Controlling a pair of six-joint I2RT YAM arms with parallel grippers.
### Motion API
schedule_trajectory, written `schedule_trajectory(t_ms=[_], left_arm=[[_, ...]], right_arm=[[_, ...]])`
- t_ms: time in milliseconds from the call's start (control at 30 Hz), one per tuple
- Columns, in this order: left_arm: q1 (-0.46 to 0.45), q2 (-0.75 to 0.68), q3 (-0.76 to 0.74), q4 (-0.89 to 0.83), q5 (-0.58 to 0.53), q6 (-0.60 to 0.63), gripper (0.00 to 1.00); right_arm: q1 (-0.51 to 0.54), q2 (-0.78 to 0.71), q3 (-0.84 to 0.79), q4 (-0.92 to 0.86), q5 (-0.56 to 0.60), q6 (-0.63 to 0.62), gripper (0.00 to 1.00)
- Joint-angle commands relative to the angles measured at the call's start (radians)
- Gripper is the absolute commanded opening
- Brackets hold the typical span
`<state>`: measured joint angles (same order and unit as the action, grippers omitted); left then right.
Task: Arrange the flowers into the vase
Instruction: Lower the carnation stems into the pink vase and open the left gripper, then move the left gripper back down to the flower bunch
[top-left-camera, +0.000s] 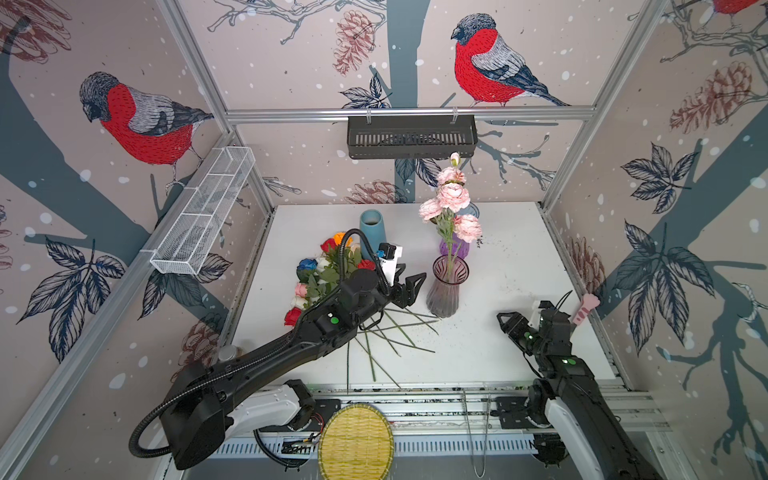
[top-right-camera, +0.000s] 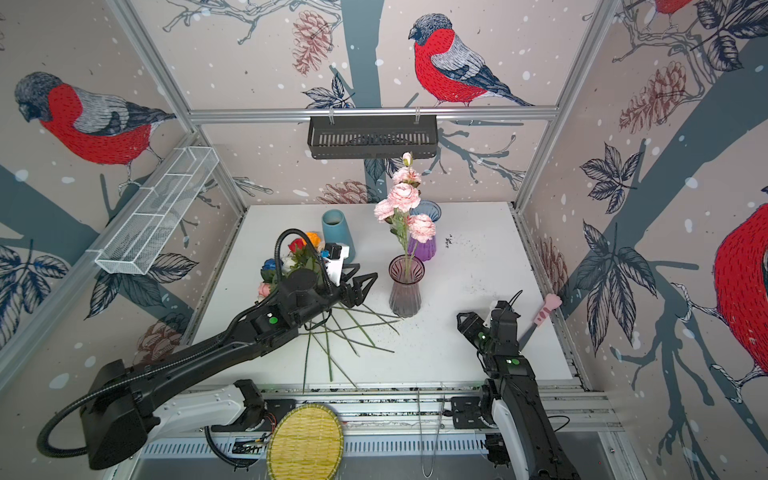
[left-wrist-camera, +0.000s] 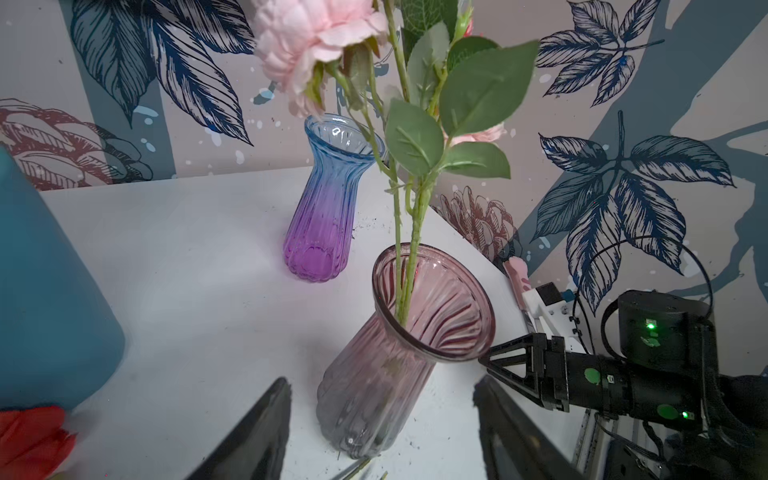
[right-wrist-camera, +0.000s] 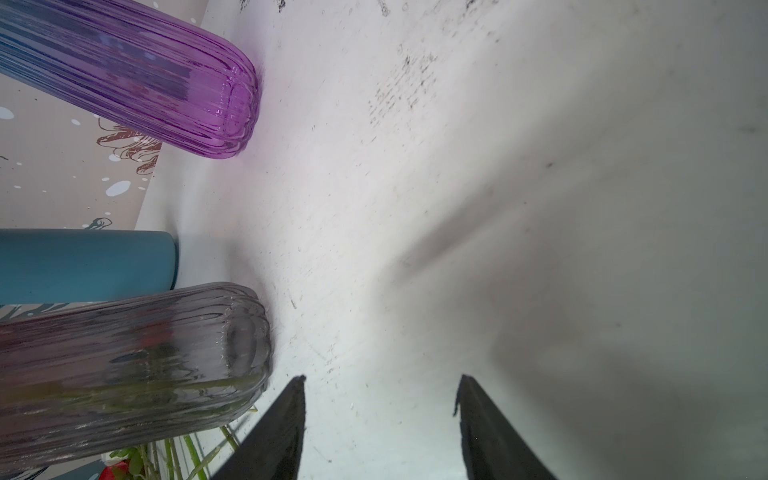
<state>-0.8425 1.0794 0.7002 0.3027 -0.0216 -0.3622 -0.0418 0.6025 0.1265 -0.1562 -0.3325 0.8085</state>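
A smoky pink glass vase stands upright mid-table. A pink carnation spray stands in it, stems down inside. The other flowers, roses in red, orange, blue, white and pink, lie heaped on the table to the left, their green stems fanned toward the front. My left gripper is open just left of the vase, holding nothing. My right gripper hangs open and holds nothing at the front right.
A blue-to-purple glass vase stands behind the pink one and a teal vase at the back left. A pink paw-shaped tool lies by the right wall. A woven yellow tray sits at the front edge.
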Motion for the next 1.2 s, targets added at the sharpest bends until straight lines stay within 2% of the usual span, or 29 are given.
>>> schedule_trajectory(t_ms=[0,233,433,500,567,800,933,1067,1167], left_arm=[[0.003,-0.053,-0.045,0.041,-0.058,-0.021,0.7],[0.026,-0.127,-0.145,0.035,-0.072,-0.061,0.69],[0.038,-0.14,-0.17,0.011,-0.077,-0.074,0.68],[0.056,-0.149,-0.182,-0.02,-0.09,-0.098,0.62],[0.096,-0.156,-0.202,-0.051,-0.079,-0.141,0.55],[0.239,-0.156,-0.304,-0.087,-0.002,-0.282,0.55],[0.408,-0.123,-0.361,-0.04,0.149,-0.365,0.53],[0.539,-0.016,-0.391,0.038,0.302,-0.411,0.38],[0.577,0.066,-0.369,0.012,0.316,-0.43,0.34]], right_arm=[[0.0,0.005,0.0,0.01,-0.001,-0.008,0.59],[0.0,0.0,-0.001,0.009,0.0,-0.006,0.59],[0.0,-0.006,-0.001,0.003,-0.001,-0.006,0.59],[0.0,-0.011,-0.001,0.0,0.0,-0.006,0.59],[0.0,-0.013,-0.002,0.0,0.001,-0.007,0.59],[0.0,-0.004,-0.006,0.009,-0.003,-0.006,0.59],[-0.002,-0.002,-0.006,0.01,-0.005,-0.008,0.59],[-0.002,-0.001,-0.007,0.012,-0.006,-0.008,0.59],[-0.003,0.001,-0.007,0.014,-0.007,-0.008,0.59]])
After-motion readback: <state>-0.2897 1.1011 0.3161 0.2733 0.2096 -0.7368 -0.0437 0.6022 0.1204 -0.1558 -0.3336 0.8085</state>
